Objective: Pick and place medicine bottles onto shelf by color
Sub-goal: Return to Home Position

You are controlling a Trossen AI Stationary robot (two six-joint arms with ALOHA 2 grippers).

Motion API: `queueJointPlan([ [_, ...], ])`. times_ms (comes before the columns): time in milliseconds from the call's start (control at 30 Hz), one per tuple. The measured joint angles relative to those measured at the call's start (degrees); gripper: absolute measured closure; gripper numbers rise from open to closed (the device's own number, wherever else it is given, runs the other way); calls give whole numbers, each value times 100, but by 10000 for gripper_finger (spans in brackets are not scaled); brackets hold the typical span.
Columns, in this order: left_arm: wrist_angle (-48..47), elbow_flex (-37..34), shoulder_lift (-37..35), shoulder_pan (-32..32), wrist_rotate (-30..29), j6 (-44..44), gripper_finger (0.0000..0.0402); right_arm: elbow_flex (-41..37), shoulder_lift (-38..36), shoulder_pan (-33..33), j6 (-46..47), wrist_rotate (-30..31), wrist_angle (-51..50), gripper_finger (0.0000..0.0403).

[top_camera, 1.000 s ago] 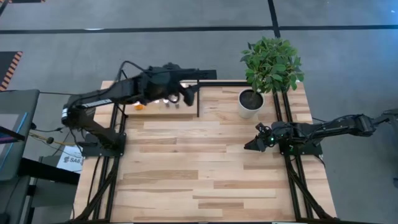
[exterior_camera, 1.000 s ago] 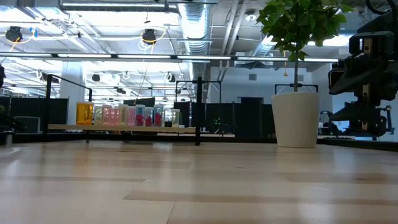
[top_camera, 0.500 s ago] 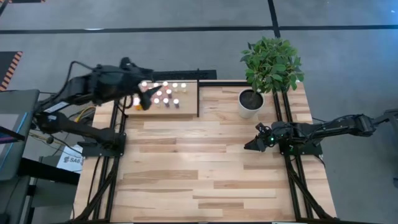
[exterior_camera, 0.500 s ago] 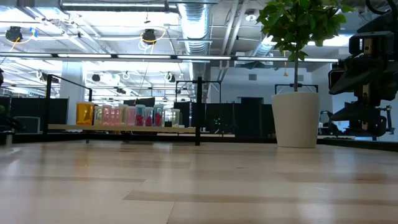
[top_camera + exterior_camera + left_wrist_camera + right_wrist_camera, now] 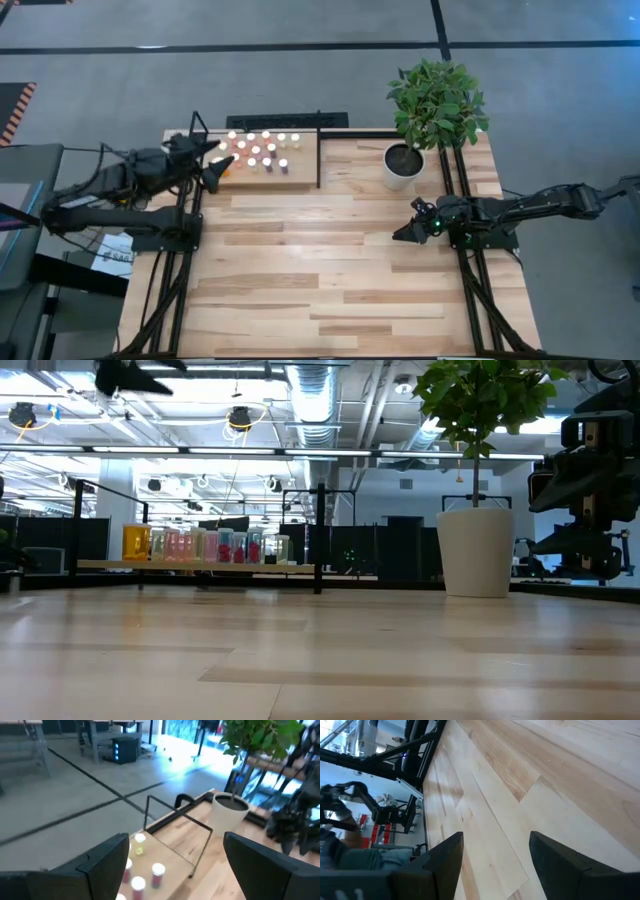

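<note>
Your shelf [image 5: 300, 174] lies flat in the far left corner of the table [image 5: 330, 280]. Its long axis runs along the table's far edge, and thin black rods frame the light board. The medicine bottles [image 5: 256, 150] stand on it upright, caps up, in short rows parallel to that long axis. They are crowded toward the end of the shelf nearest the left arm. From table height you see them as one line along the board: an orange one at the outer end, then pink ones, then bluish and clear ones toward the inner end.

Just past the shelf's inner end, beyond its black upright [image 5: 319, 160], a white plant pot [image 5: 402, 168] stands with a leafy plant [image 5: 438, 100] in it. It is near the shelf but does not touch it. Nothing lies on the planks in front of the shelf.

Your left gripper [image 5: 218, 170] hangs just off the shelf's outer end, at its front corner, pointing in over the bottles. Its fingers are spread wide with nothing between them, and they touch no bottle. Your right gripper [image 5: 403, 234] waits well apart from the shelf, straight in front of the pot. It sits low over the tabletop, with its fingers also apart and empty.
</note>
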Motion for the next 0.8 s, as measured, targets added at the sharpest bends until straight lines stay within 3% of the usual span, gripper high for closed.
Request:
queueJointPlan([
  [367, 2311, -3053, -1825, 0, 447, -845, 90, -1, 1, -1, 0, 0, 0, 153],
  [600, 2499, -3752, -2500, 0, 501, -1020, 90, -1, 0, 0, 0, 0, 0, 153],
  [800, 2468, -3983, -3002, 0, 491, -666, 90, -1, 1, 1, 0, 1, 0, 153],
])
